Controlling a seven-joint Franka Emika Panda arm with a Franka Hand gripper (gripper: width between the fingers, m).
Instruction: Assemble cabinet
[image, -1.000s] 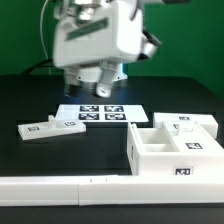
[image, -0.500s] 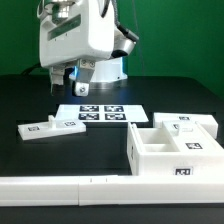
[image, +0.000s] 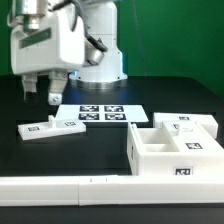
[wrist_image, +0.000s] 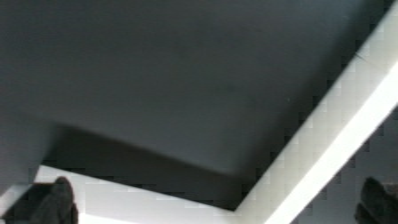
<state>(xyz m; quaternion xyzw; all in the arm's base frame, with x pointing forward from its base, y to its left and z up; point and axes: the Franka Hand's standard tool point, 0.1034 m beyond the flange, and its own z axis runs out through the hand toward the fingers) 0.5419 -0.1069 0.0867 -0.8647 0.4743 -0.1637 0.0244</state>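
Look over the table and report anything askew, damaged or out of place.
Nothing stands out. The cabinet box sits upright and intact; the flat panel lies flat near the marker board, a little angled to it; the gripper hangs open and empty above the table.

Exterior: slightly raised, facing arm base (image: 101, 58) across table (image: 185, 95), mid-range. Wrist: close above same dark table, past fingertips (wrist_image: 54, 203).
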